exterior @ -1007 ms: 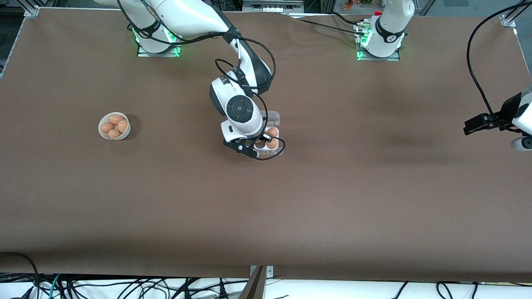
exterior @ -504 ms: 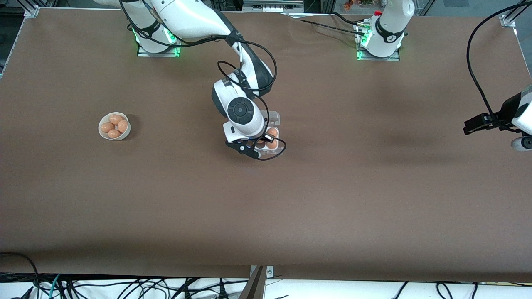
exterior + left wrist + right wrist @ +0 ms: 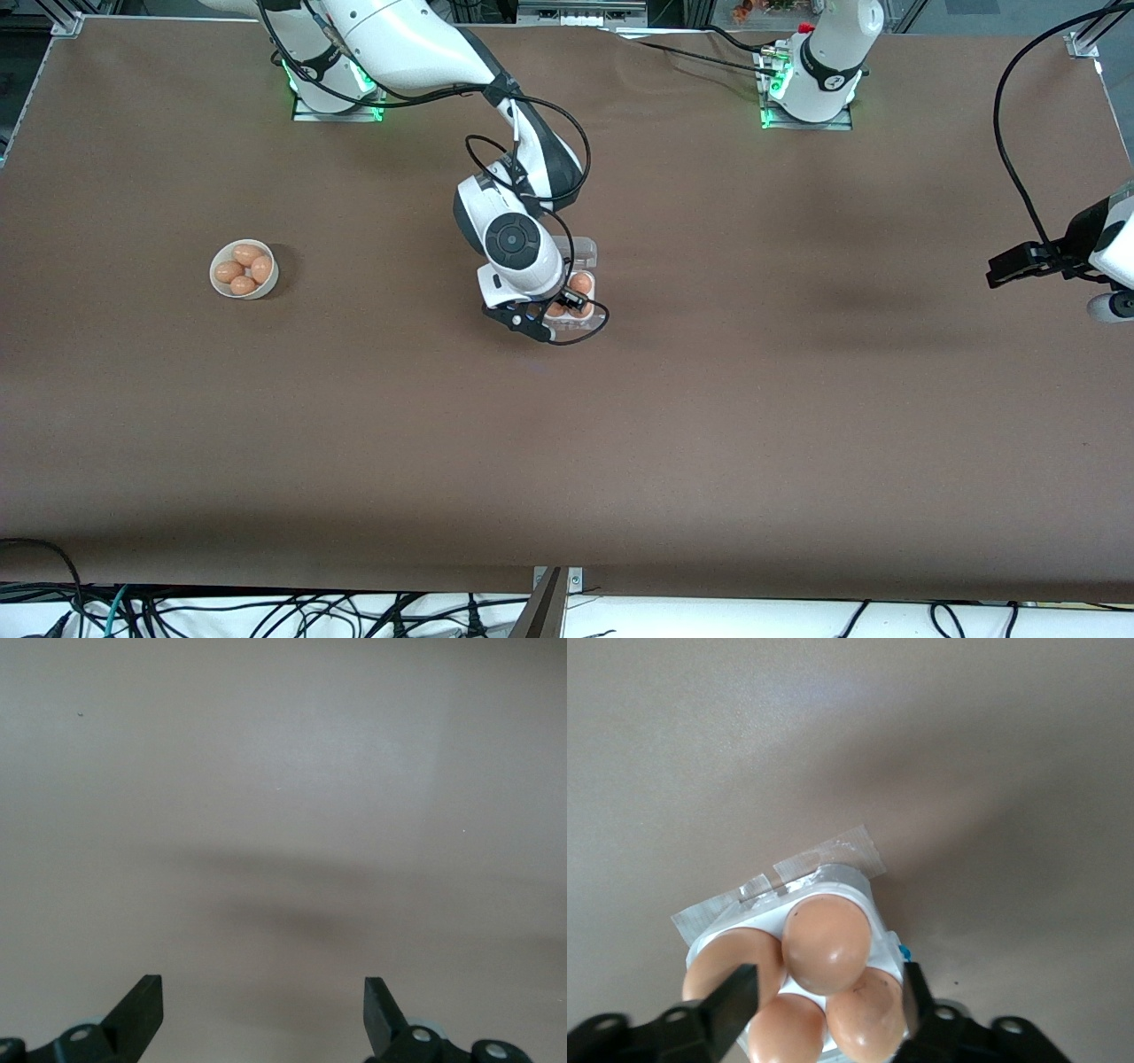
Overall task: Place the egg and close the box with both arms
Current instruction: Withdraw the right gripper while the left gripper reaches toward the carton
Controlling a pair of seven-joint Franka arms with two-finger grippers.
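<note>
Where the front view is scanned from the right arm's end, a round white bowl [image 3: 215, 282] of eggs sits alone at mid-height on the brown worktop [image 3: 709, 425].

Mid-frame: the box [image 3: 585, 254] lies with its clear lid folded open, farther from the front camera than the tray. The right hand [image 3: 828, 979] is low over the tray, fingers partly open on either side of the eggs and gripping nothing.

The egg [image 3: 828, 943] rests in the box, free of the fingers, with three like eggs packed against it. Its long axis appears to run from the hand toward the lid; I cannot tell which end is the narrow one.

Frame edge, mid-height: the left hand [image 3: 1001, 266] waits over bare worktop, fingers spread wide and empty.
</note>
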